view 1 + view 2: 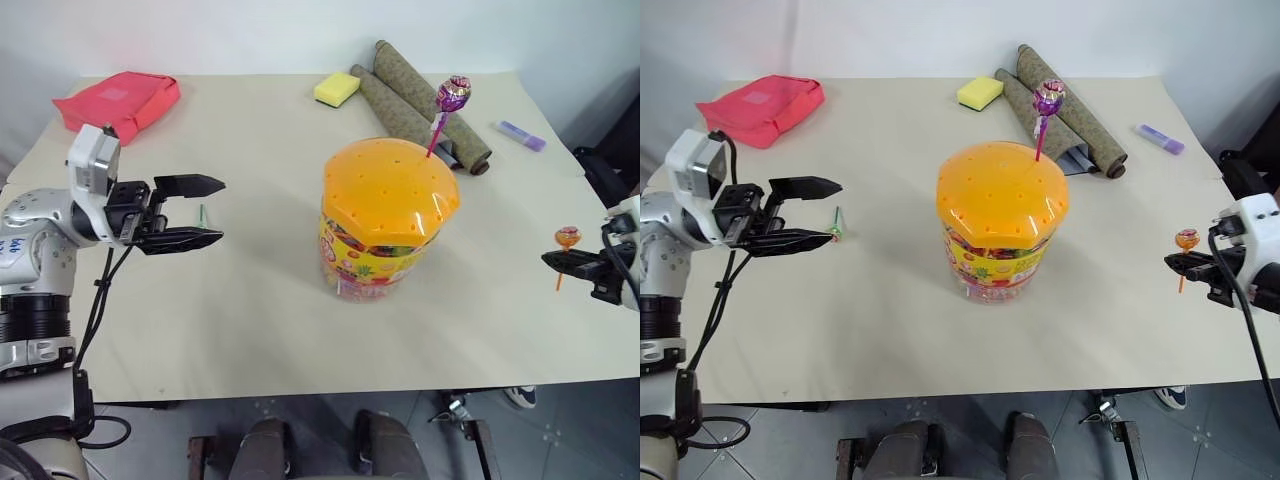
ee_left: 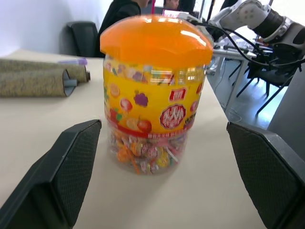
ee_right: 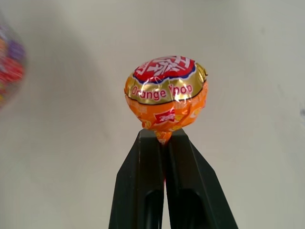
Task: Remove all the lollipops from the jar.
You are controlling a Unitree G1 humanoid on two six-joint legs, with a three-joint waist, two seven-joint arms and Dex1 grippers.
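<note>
Across the middle of the head views, the cream table (image 1: pixel 250 340) is seen, with the jar (image 1: pixel 385 225) standing at its centre. One purple lollipop (image 1: pixel 452 95) is planted upright in the jar's orange domed lid (image 1: pixel 390 190), toward the lid's upper right edge. At the left of the frame the left gripper (image 1: pixel 205 212) is held level, pointed toward the jar, its two black fingers spread wide with nothing between them. A green-stick lollipop (image 1: pixel 837 225) is seen lying on the table just beside that gripper's fingertips. At the right edge the right gripper (image 1: pixel 562 262) is pressed together on the stick of the orange lollipop (image 1: pixel 568 238), whose wrapped head stands up above the fingertips, well apart from the jar. Along the upper part of the table a red pouch (image 1: pixel 118 100) lies at the upper left, a yellow sponge (image 1: pixel 337 89) at top centre, two rolled mats (image 1: pixel 415 100) beside it, and a small purple item (image 1: pixel 520 135) at the upper right.
</note>
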